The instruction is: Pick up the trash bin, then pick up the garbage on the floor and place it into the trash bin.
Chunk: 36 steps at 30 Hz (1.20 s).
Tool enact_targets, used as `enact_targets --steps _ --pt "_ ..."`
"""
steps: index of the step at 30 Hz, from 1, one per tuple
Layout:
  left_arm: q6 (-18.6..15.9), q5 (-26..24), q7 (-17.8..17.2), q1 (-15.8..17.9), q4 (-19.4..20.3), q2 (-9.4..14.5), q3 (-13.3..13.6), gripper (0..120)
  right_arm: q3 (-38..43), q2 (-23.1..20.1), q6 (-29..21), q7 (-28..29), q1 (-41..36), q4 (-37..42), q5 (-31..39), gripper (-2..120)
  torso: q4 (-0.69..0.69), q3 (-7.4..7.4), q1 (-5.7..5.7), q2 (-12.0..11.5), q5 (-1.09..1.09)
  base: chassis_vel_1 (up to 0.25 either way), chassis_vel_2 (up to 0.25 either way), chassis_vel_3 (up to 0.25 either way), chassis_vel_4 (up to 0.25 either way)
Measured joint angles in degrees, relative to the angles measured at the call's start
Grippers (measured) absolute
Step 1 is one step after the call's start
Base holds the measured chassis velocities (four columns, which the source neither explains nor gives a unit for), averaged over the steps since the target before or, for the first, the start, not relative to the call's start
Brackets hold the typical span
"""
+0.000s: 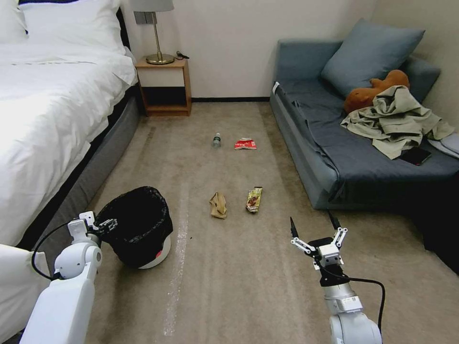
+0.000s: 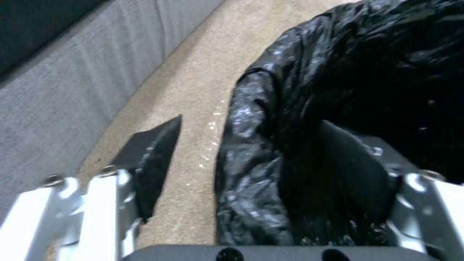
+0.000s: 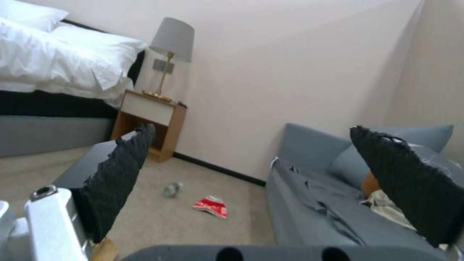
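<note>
The left gripper (image 1: 103, 223) straddles the near rim of the trash bin (image 1: 136, 224), jaws spread, one finger (image 2: 154, 159) outside the black liner, one inside. Right of the bin, the right gripper (image 1: 313, 225) hovers with jaws released. Beyond the bin lie the paper bag (image 1: 218, 205) and snack wrapper (image 1: 254, 199); farther still, the bottle (image 1: 216, 140) and red-and-white packet (image 1: 245, 144).

The head camera looks forward and down from high over the carpet (image 1: 229, 267). The left wrist camera sits very close against the trash bin (image 2: 348, 108). The right wrist camera looks low across the room, sharing the red-and-white packet (image 3: 211, 206), bottle (image 3: 172, 189) and sofa (image 3: 309, 188) with the head view.
</note>
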State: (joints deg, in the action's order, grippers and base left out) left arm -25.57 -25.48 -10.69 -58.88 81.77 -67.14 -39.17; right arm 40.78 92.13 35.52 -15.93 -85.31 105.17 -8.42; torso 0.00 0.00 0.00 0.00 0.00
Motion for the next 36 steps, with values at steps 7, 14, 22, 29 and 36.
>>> enact_targets --steps 7,14,22,29,36 --pt "0.2 -0.5 0.1 0.1 0.1 -0.1 0.1 49 0.0 0.0 0.0 0.0 0.0 0.2 0.0 100 0.00 0.00 0.00 0.0 0.00 0.000 0.000 0.000 0.000" --pt "0.3 -0.7 0.1 0.2 -0.3 -0.5 0.2 21 0.0 0.0 -0.1 0.0 0.3 0.1 0.1 100 0.01 0.00 0.00 0.0 0.04 0.000 0.000 0.000 0.000" --pt "1.2 -0.7 0.3 0.1 -0.6 -1.1 0.1 9 0.1 0.0 -0.1 0.0 0.5 -0.3 0.4 100 0.01 -0.01 0.00 0.0 0.04 0.000 0.000 0.000 0.000" --pt "2.5 1.6 0.3 -2.3 5.8 -1.3 -0.4 6 0.5 0.0 -0.3 0.0 0.8 -0.3 1.2 100 -0.05 0.00 0.00 0.0 -0.03 0.000 0.000 0.000 0.000" --pt "2.8 2.6 0.1 -4.9 16.1 -1.0 -1.1 5 0.6 0.0 -0.4 -0.1 0.7 0.0 1.8 100 0.01 0.00 0.00 0.0 0.00 0.000 0.000 0.000 0.000"
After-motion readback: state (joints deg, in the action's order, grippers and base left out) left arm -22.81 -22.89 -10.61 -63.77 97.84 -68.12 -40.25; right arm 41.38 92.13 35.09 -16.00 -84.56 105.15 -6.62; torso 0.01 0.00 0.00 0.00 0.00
